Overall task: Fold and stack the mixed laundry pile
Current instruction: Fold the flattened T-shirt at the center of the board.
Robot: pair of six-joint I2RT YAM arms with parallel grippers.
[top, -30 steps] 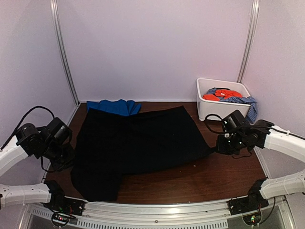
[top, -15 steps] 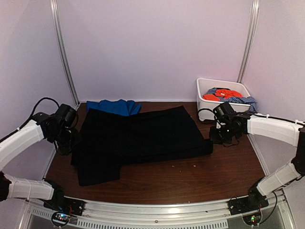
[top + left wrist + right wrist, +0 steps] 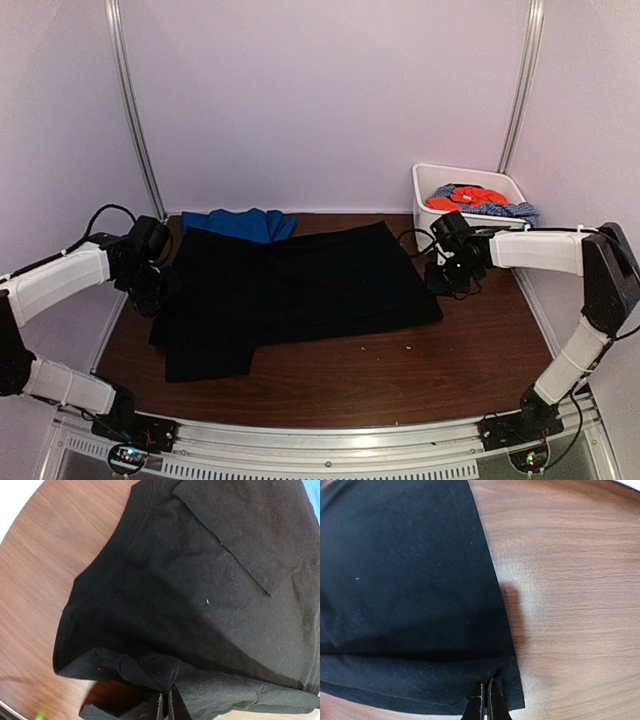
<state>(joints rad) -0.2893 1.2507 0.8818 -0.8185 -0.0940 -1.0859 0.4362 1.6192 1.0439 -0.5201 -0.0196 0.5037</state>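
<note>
The large black garment (image 3: 300,290) lies spread on the brown table, partly folded over itself. My left gripper (image 3: 158,295) is shut on its left edge; the left wrist view shows the pinched black cloth (image 3: 165,672) bunched at my gripper (image 3: 167,707). My right gripper (image 3: 440,283) is shut on the black garment's right corner (image 3: 492,677), as the right wrist view shows at my gripper (image 3: 487,700). The royal-blue garment (image 3: 240,222) lies at the back, partly under the black one. The orange-red garment (image 3: 470,198) and the blue-white speckled one (image 3: 505,209) lie in the tub.
A white plastic tub (image 3: 432,225) stands at the back right, just behind my right gripper. Pale walls and metal posts enclose the table on three sides. Bare wood (image 3: 400,370) shows in front of the black garment.
Both grippers have moved back, away from the near edge, carrying the black garment's near edge over itself. The garment now lies shorter front to back.
</note>
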